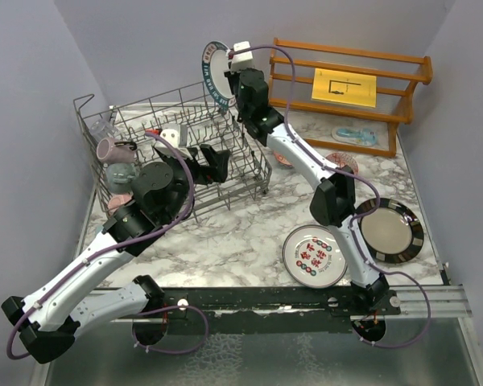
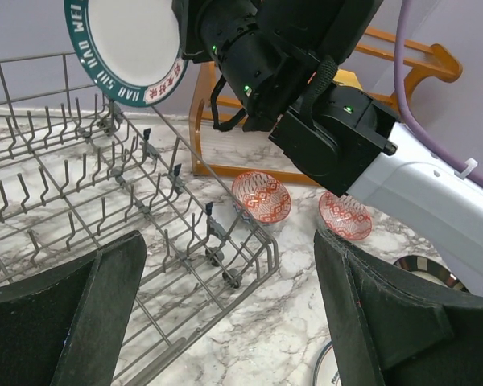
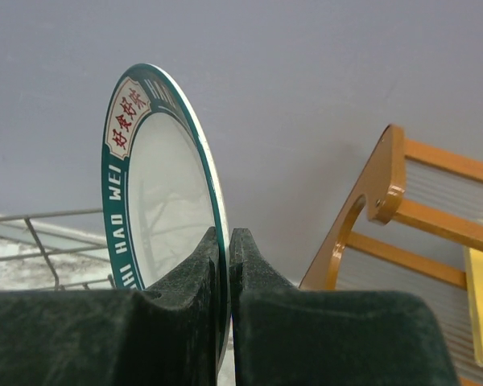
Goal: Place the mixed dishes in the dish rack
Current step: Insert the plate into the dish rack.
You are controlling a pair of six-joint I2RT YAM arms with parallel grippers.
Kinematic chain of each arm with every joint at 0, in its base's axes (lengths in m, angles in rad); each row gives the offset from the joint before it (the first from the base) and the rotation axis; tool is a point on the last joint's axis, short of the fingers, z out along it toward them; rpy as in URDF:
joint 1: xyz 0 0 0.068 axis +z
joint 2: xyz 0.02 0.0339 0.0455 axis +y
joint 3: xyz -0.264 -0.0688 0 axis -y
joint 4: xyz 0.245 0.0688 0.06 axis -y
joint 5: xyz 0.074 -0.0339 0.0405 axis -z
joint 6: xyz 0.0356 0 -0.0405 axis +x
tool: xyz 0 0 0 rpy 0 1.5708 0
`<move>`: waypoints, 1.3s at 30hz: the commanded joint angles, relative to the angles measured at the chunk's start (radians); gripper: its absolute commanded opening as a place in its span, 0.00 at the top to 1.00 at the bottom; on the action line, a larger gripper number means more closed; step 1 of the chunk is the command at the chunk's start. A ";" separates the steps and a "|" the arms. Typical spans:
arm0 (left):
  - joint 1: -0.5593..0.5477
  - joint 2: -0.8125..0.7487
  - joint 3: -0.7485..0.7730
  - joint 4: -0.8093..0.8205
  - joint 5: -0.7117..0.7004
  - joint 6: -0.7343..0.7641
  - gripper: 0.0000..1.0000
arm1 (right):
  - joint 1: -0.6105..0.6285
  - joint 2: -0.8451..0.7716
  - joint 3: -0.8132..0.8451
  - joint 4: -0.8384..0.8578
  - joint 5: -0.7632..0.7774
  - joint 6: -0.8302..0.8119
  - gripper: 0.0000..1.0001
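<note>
Plate [image 3: 157, 193] and rack [image 2: 80, 201] are the pair that matter for us. The right claw [image 3: 228, 241] is pinched narrow on the plate's right-hand rim, one finger on each face. The plate stands on edge, its long axis upright and its lettered green band rising above the fingers.

In the top view it hangs at the rack's far right corner, at about 1 o'clock from the rack's middle, and clear above the wire. From the plate, the rows of tines lie down and toward 7 o'clock. The left wrist view agrees, showing the plate at 11 o'clock, high over the far rim, with bare tines beneath it.

We judge that the next move is a lowering toward 7 o'clock, with the plate's thin edge lined up to the gap between two tine rows. Whether its plane already matches those rows we cannot tell from these views.

The left claw [image 1: 200, 163] is spread wide and holds nothing. It hovers high over the rack's near right part, at about 6 o'clock from the plate. The right arm has the plate, so we take this placing to be its job, and the left claw sits close to the likely path.
</note>
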 commanded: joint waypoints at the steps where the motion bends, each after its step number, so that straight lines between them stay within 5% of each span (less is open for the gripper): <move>1: 0.006 -0.017 -0.010 0.008 -0.033 0.013 0.13 | 0.024 -0.006 -0.019 0.207 0.094 -0.105 0.99; 39: 0.005 -0.064 -0.046 0.012 -0.028 -0.006 0.13 | 0.127 0.065 -0.210 0.351 0.214 -0.284 0.99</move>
